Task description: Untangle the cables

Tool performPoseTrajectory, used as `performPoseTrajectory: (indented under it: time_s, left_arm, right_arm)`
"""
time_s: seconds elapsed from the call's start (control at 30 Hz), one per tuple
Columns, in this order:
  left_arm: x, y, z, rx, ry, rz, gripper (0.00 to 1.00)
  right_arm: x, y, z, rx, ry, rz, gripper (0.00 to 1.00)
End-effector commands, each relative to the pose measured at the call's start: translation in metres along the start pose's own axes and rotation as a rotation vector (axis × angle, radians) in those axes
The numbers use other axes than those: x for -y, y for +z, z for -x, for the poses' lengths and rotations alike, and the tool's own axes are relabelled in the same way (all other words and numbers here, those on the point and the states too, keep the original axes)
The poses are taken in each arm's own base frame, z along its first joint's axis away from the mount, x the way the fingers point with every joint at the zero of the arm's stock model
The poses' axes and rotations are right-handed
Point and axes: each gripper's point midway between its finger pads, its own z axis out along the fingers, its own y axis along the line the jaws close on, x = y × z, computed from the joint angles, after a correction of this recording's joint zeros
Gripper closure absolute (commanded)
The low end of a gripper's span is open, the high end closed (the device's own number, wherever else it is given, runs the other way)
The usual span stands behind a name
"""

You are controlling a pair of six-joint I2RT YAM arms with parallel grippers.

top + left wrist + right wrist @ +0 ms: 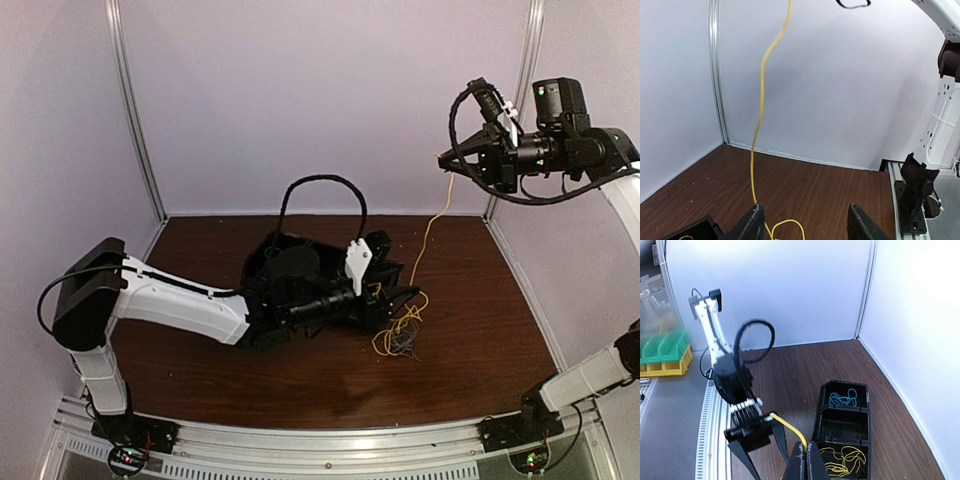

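Observation:
My right gripper (pixel 443 158) is raised high at the back right, shut on a yellow cable (pixel 430 238). That cable hangs down to a tangle of yellow and grey cables (pixel 400 336) on the table. In the right wrist view the shut fingers (pixel 801 462) pinch the yellow cable (pixel 790 427), which runs down toward the left gripper (pixel 757 436). My left gripper (pixel 405 297) is held well above the table. Its jaws stand part open (pixel 807 212), and the yellow cable (pixel 760 115) rises past the left finger (pixel 754 223). A small yellow loop (pixel 788 226) lies between the fingers.
A black bin (pixel 867 407) with three compartments lies under the left arm. Blue cables (pixel 842 399) fill its far compartment and yellow cables (pixel 845 460) its near one; the middle one holds nothing. White walls close the back and sides.

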Motion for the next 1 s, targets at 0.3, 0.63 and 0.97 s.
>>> performPoseTrajectory:
  time_s: [0.3, 0.63, 0.97]
  left_arm:
    - [0.009, 0.083, -0.096, -0.044, -0.003, -0.03, 0.54]
    - [0.008, 0.057, -0.161, -0.141, -0.096, -0.008, 0.7]
    - [0.017, 0.017, -0.188, -0.225, -0.166, -0.032, 0.72]
  right_arm:
    - [-0.043, -0.05, 0.12, 0.306, -0.206, 0.047, 1.0]
    - [-0.043, -0.101, 0.192, 0.466, -0.348, -0.036, 1.0]
    - [-0.049, -0.153, 0.228, 0.615, -0.407, 0.02, 1.0]
